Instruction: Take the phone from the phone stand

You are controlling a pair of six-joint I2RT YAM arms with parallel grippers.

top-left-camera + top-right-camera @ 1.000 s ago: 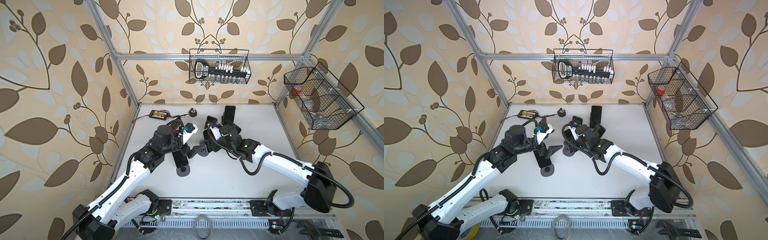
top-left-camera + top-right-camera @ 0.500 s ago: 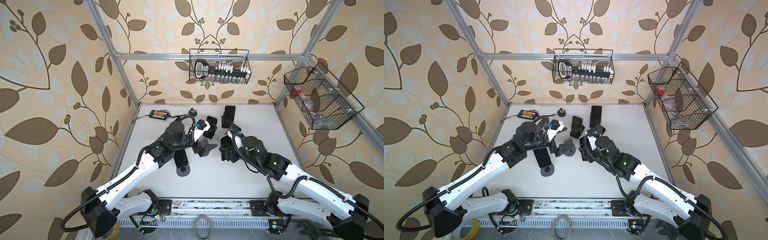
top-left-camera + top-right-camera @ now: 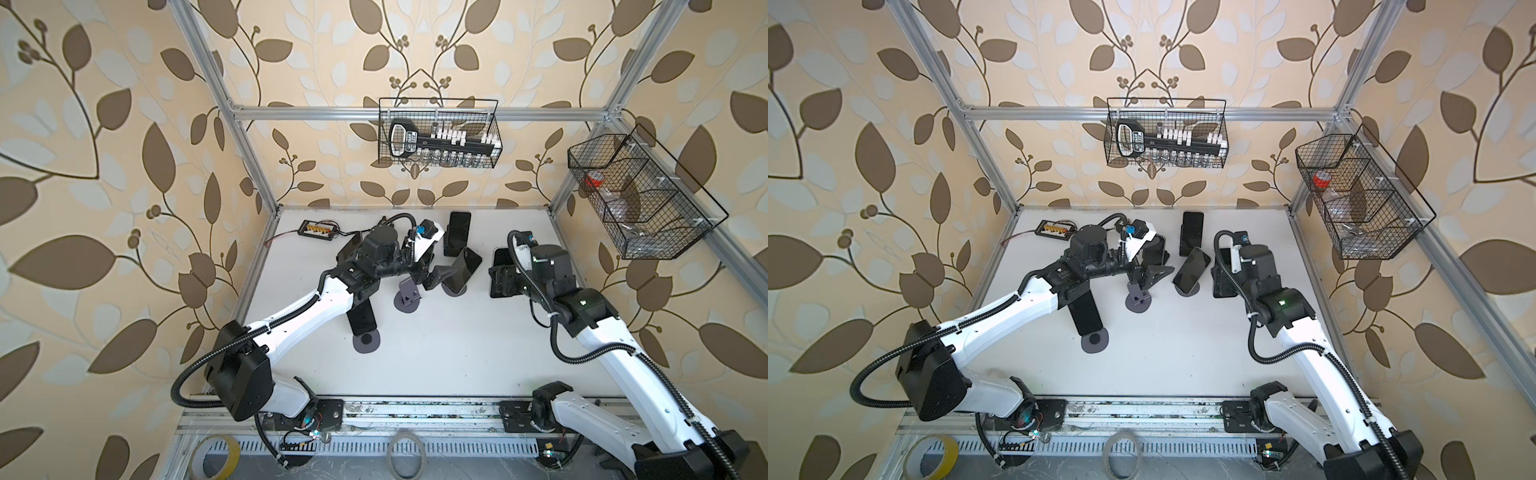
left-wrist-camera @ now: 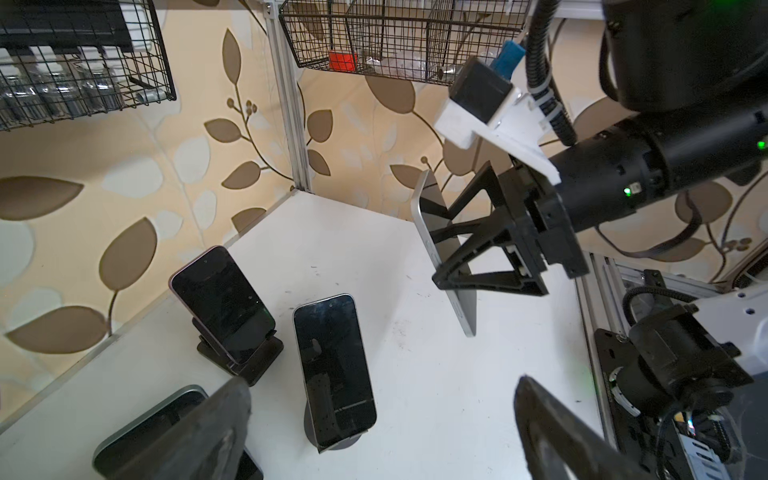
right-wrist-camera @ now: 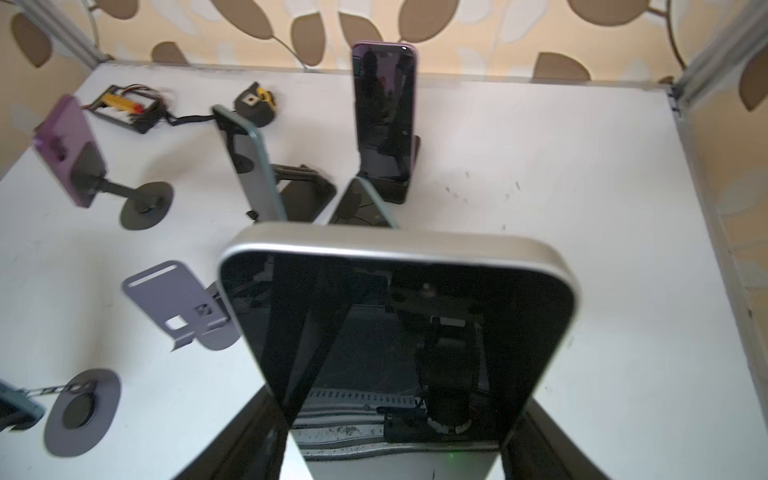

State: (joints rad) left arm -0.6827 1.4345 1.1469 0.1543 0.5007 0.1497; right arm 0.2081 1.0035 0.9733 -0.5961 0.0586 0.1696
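Gripping the silver-edged phone (image 4: pixel 463 307) by its two long sides, your right gripper (image 4: pixel 436 257) is holding it upright over the white table (image 4: pixel 436 395), apart from the grey phone stand (image 5: pixel 178 303). You are not getting a clear look at the phone's bottom end. The right wrist view is cutting it off, and in the left wrist view I cannot tell if it is touching the table. In both top views the right arm is hiding most of that phone, so only a dark bit is showing. Your left gripper (image 4: pixel 382 384) is standing wide open and holding nothing. Its fingers (image 4: pixel 199 432) are looking blurry, and the picture edge is cutting them off. Your left arm is covering the top of a black phone (image 3: pixel 361 318) on its own stand. A tall phone (image 4: pixel 332 357) and a purple-edged phone (image 4: pixel 222 303) are leaning on stands nearby.
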